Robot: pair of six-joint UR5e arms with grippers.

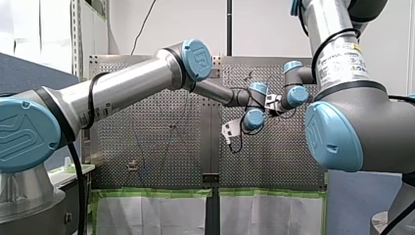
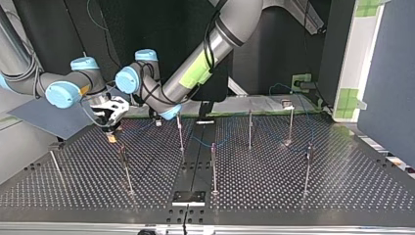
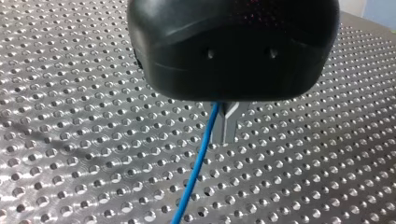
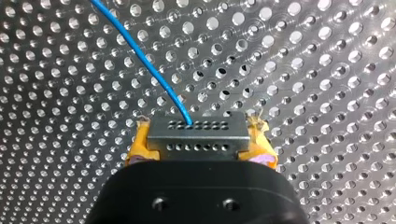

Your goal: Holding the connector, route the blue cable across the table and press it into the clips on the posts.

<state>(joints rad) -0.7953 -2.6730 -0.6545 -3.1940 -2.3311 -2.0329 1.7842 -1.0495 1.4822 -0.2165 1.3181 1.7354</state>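
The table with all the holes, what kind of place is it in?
Likely a robot lab: a perforated table with thin posts, my left arm and my right arm over it.

left arm point(image 1: 122, 90): stretched past the table's middle, wrist bent downward | left gripper point(image 3: 228, 139): black body, metal fingers point(image 3: 232, 125) drawn together at the tips | right arm point(image 1: 342, 63): reaching inward, wrist folded close beside the left wrist | right gripper point(image 4: 198, 141): yellow pads point(image 4: 140, 145) clamped on both ends of the connector point(image 4: 198, 126)
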